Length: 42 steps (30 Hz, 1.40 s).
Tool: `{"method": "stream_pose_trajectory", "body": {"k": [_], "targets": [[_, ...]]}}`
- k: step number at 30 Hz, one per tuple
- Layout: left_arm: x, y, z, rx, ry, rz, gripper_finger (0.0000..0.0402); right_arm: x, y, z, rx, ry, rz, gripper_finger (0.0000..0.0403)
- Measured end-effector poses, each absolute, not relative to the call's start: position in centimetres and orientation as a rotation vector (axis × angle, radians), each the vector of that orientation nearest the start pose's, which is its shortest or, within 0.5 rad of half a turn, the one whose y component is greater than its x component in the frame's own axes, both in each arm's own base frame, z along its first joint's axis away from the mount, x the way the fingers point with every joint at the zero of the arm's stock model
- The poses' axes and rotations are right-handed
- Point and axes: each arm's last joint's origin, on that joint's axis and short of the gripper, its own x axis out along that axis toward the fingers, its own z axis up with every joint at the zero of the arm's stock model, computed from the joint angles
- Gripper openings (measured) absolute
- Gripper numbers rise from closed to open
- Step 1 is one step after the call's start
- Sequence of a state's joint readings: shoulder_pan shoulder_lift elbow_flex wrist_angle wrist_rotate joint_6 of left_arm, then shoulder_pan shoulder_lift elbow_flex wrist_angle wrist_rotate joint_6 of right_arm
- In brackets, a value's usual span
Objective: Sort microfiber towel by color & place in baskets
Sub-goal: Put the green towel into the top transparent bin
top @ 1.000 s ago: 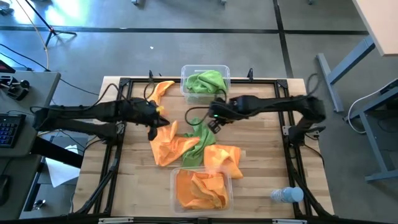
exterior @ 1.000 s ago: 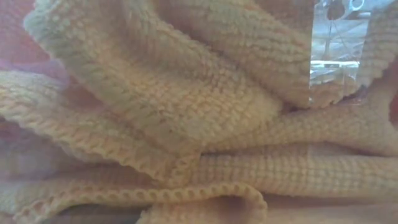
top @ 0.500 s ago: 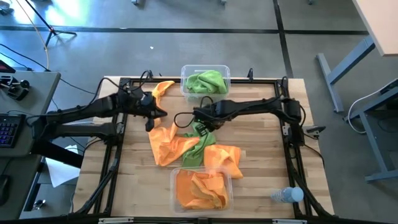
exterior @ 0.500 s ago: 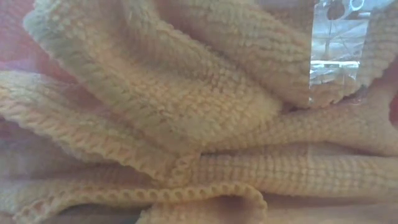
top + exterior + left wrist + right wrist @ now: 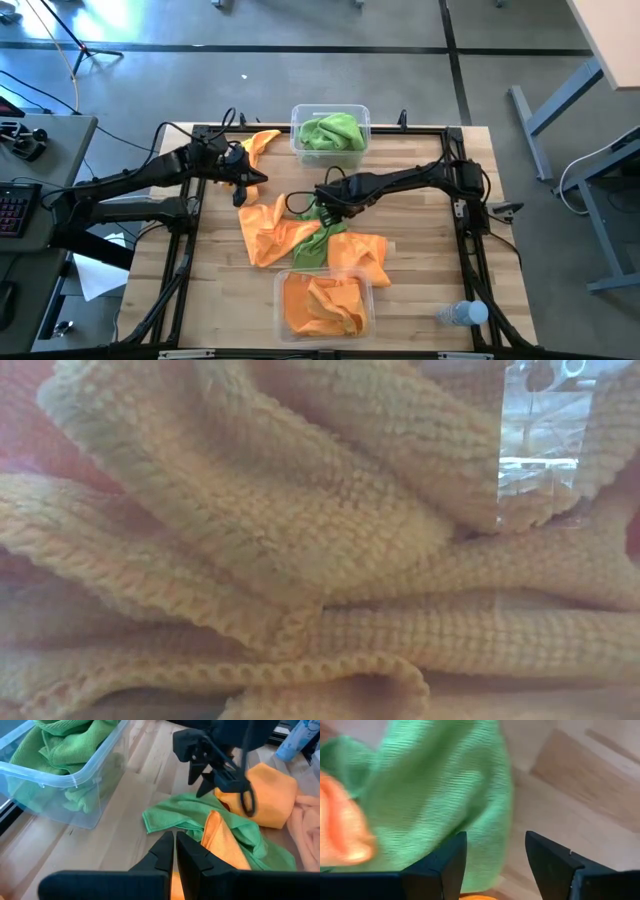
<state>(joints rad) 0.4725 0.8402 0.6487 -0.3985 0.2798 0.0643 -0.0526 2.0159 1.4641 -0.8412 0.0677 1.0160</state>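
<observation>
Two clear baskets sit on the surface (image 5: 420, 290): the far basket (image 5: 330, 130) holds green towels, the near basket (image 5: 323, 303) orange ones. Loose between them lie one green towel (image 5: 322, 228) and three orange towels (image 5: 262, 228). The right gripper (image 5: 325, 197), fingers apart, hangs over the green towel's edge. The left gripper (image 5: 245, 187), fingers together and empty, hovers near a far orange towel (image 5: 262, 141).

Wooden table (image 5: 420, 290) had two clear baskets on it, green-filled one (image 5: 330, 130) at the far edge, orange-filled one (image 5: 322, 303) near, loose towels (image 5: 300, 235) between them, bottle (image 5: 461, 314) in the corner.
</observation>
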Motion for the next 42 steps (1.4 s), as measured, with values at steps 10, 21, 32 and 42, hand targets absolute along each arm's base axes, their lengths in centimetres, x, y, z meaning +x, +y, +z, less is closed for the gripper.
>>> {"method": "stream_pose_trajectory", "body": {"k": [10, 21, 32, 42], "targets": [[16.0, 7.3, 25.9, -0.154, 0.555, 0.169, 0.0008, 40.0, -1.2, 15.2, 0.848, 1.203, -0.753, 0.0173], [16.0, 7.3, 25.9, -0.172, 0.551, 0.175, 0.0008, 40.3, -0.7, 14.8, 0.775, 1.199, -0.714, 0.0017], [16.0, 7.3, 25.9, -0.209, 0.549, 0.195, 0.0008, 36.1, -1.4, 26.6, 0.650, 0.845, -0.791, 0.0008], [16.0, 7.3, 26.0, -0.207, 0.546, 0.199, 0.0008, 31.5, -2.9, 37.0, 0.455, 0.357, -0.793, 0.0002]]}}
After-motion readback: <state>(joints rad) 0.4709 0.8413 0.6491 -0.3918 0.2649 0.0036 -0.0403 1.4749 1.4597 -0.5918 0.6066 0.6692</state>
